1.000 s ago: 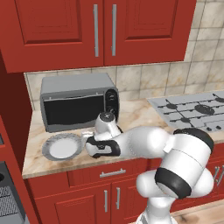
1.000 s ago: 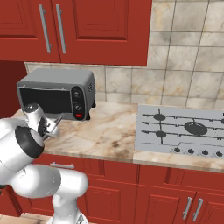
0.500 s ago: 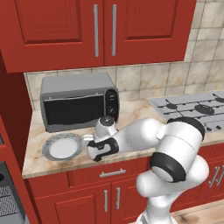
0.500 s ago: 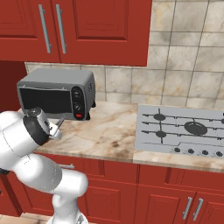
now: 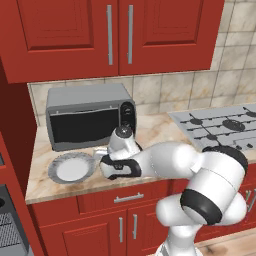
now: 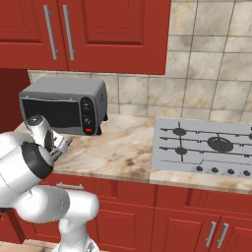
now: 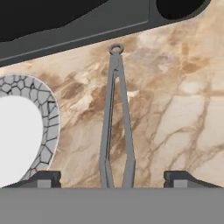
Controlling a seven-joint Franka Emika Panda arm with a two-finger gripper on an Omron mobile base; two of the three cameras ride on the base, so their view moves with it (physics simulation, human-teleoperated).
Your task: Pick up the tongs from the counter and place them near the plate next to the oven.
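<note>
The arm bends low over the counter (image 5: 165, 134), its tool (image 7: 112, 178) spread wide, pointing down. The tongs (image 7: 115, 118) lie flat between the fingertips, beside the plate (image 7: 26, 135), before the oven (image 5: 90, 116).

Red wall cabinets (image 5: 115, 35) hang over a tiled backsplash (image 6: 211, 88) — a grey gas hob (image 6: 206, 147) sits beside.

The oven (image 5: 90, 116) is sitting at the back of the counter (image 5: 160, 135). The plate (image 5: 72, 167) is lying in front of it. The tongs (image 7: 116, 118) are lying flat on the counter just beside the plate, not touching it. Their ring end is pointing at the oven.
</note>
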